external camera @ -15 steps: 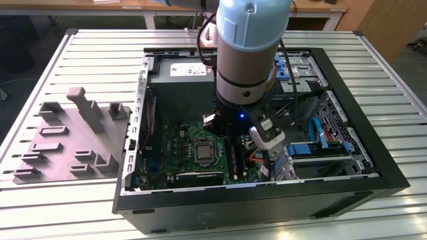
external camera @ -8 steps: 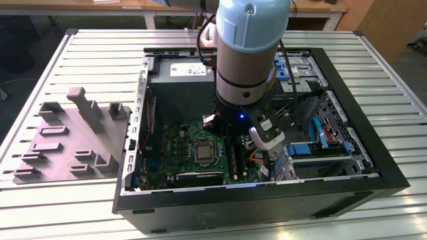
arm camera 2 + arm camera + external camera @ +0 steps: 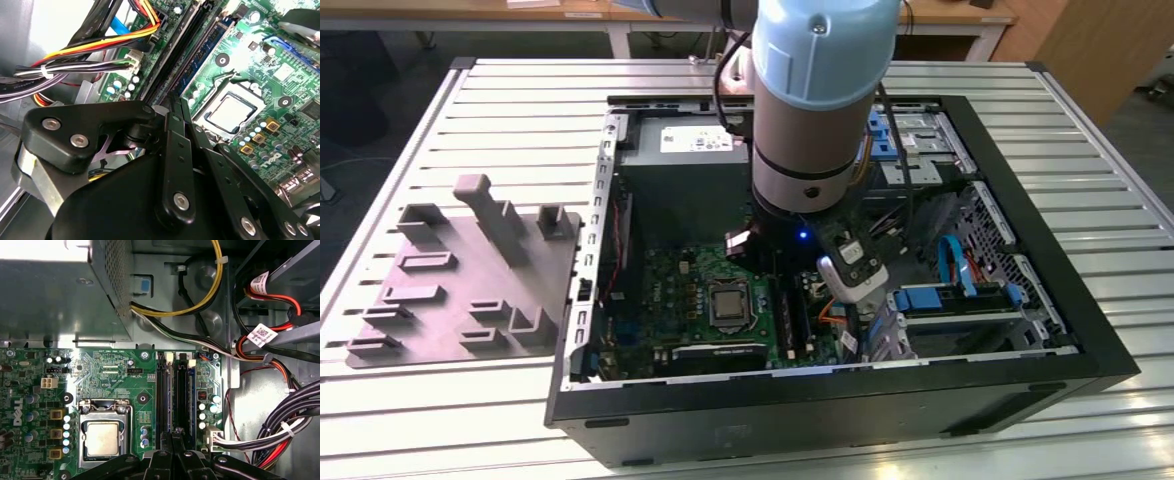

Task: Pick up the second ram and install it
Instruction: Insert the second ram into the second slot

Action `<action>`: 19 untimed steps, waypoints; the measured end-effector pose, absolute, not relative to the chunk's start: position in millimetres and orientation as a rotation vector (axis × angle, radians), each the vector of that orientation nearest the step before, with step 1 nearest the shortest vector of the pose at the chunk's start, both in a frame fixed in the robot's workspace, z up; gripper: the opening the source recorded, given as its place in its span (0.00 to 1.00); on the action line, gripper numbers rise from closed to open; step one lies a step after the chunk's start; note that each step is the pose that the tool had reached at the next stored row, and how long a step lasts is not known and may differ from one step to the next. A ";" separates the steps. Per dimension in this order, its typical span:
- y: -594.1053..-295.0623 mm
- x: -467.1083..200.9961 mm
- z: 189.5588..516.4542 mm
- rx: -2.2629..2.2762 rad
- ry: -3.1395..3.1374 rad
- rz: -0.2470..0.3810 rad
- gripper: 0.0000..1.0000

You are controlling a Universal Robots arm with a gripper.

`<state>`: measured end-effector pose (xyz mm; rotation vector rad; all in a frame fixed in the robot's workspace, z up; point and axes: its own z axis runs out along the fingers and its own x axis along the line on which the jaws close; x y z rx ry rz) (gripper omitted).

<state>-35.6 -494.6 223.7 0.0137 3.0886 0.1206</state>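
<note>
My gripper is down inside the open computer case, its black fingers pressed together and shut, with nothing visible between them. The tips sit over the end of the black slot rails, beside the processor socket. A thin blue ram stick with dark chips stands seated among those rails. I cannot tell whether it is the second ram. In the exterior view the gripper shows below the arm.
A grey power-supply box stands just past the slots. Cable bundles run close beside them. Blue drive brackets fill the case on the exterior view's right. A grey parts holder stands on the slatted table outside.
</note>
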 end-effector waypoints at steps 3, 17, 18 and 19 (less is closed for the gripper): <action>-494.7 -35.6 223.5 0.014 3.089 0.120 0.11; -494.7 -35.7 218.1 0.014 3.089 0.119 0.11; -494.6 -35.6 217.3 0.014 3.089 0.119 0.11; -494.6 -35.6 216.6 0.014 3.089 0.118 0.11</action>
